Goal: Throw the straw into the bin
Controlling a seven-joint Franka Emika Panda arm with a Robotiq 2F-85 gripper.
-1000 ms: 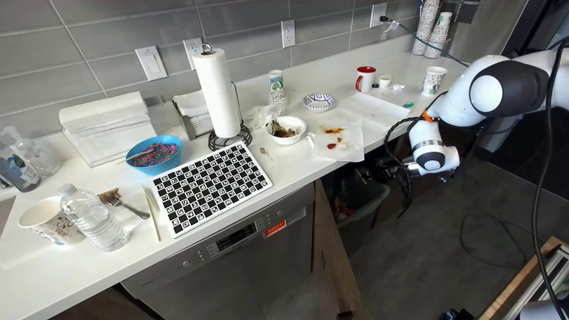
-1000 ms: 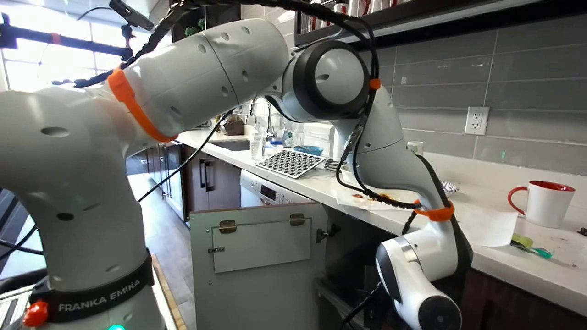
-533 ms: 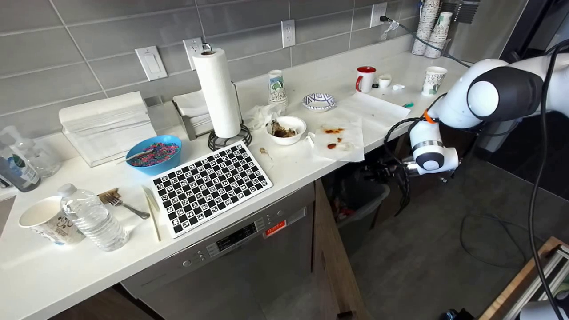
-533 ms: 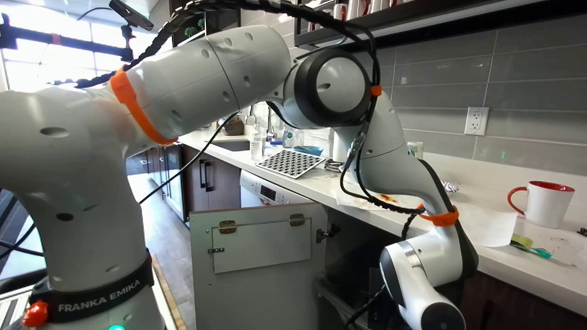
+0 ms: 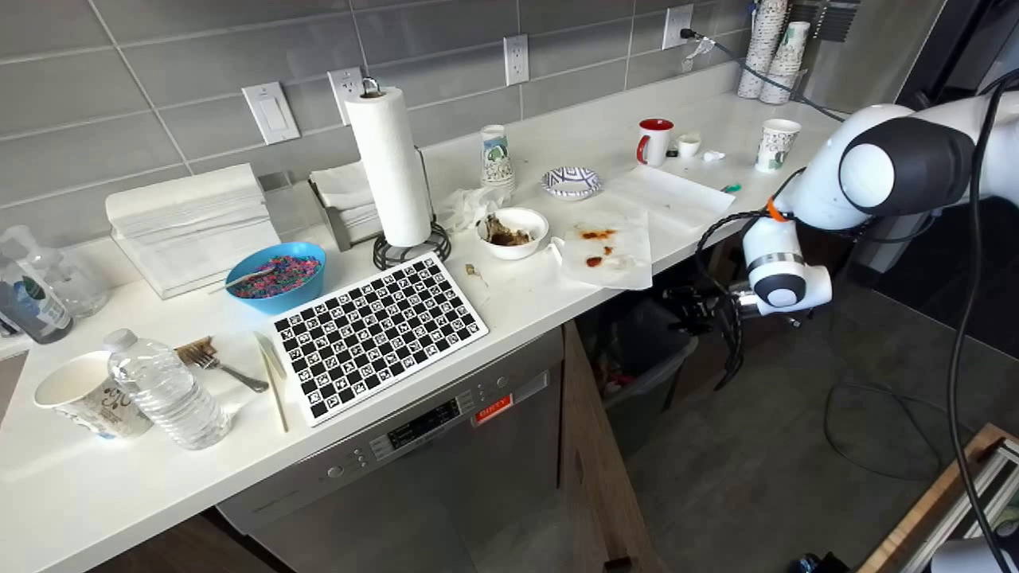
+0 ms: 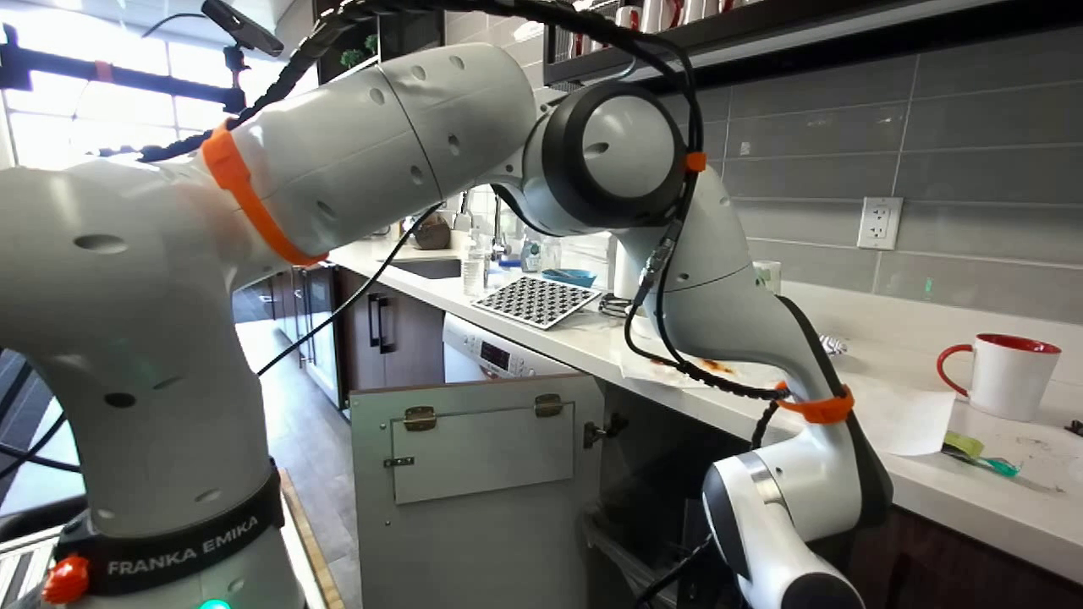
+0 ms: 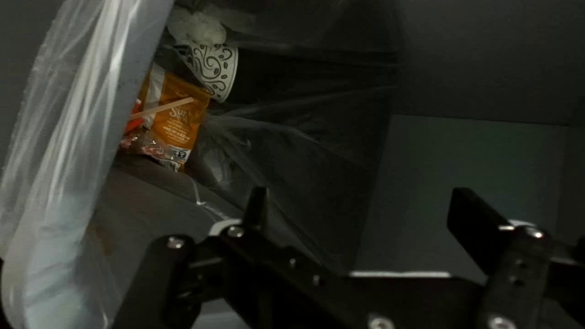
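In the wrist view, a thin pale straw lies across an orange packet inside the bin, which is lined with a clear bag. My gripper stands wide open there, with nothing between its fingers. The straw is apart from the fingers, further up and to the left in that view. In an exterior view, the gripper is below counter height, beside and above the dark bin within the open cupboard. From an exterior view, only a dim edge of the bin shows, and the gripper is hidden behind the arm.
An open cupboard door stands to one side of the bin. The counter edge runs close above the gripper, with a stained paper sheet overhanging it. A patterned paper cup also lies in the bin. Black cables hang around the wrist.
My gripper has opened. The thin pale thing at its fingertips one second ago no longer shows there. The wrist has shifted slightly away from the bin, still below the counter.
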